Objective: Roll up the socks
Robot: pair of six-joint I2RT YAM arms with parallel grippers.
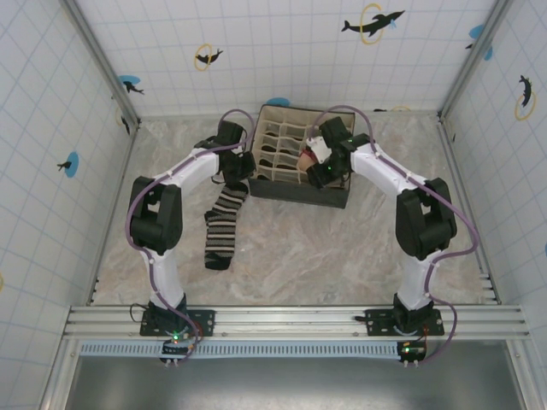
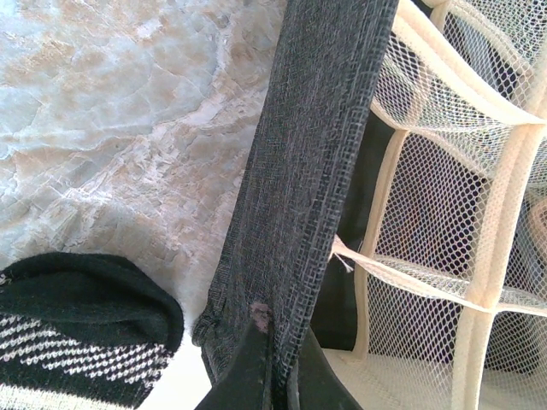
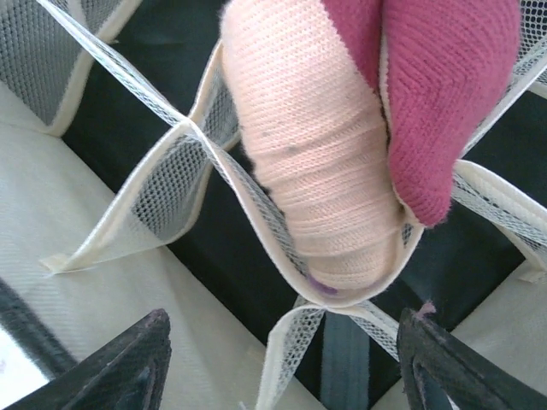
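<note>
Bench (image 1: pixel 325 248): a marbled top that carries everything, with tiled walls on three sides and both arm bases bolted at its near edge.

Organiser box (image 1: pixel 295 192): it stands at the middle of the far side of the bench. The outer wall is dark grey and the inside is split by cream-edged mesh dividers (image 3: pixel 171 171) into many small compartments. The left wrist view shows the dark wall (image 2: pixel 316 171) running up the frame, with mesh cells to its right.

Black sock (image 1: pixel 224 226): it lies flat and unrolled on the bench, just in front of the box's near left corner, with grey-white stripes along its length. Its plain black end (image 2: pixel 77 325) rests on the marble, close to the wall but apart from it.

Peach sock (image 1: pixel 309 155): it is rolled into a bundle and sits in a mesh compartment on the right side of the box. The peach body (image 3: pixel 316 171) is wedged between the dividers, and a dark pink-red part lies against its right side.

Left claw (image 2: pixel 278 371): its fingers are pressed together and clamped on the top edge of the box's dark wall, at the box's left side (image 1: pixel 238 166).

Right claw (image 3: pixel 286 333): its jaws are spread wide and hang just above the peach sock without touching it, over the right part of the box (image 1: pixel 320 171).
</note>
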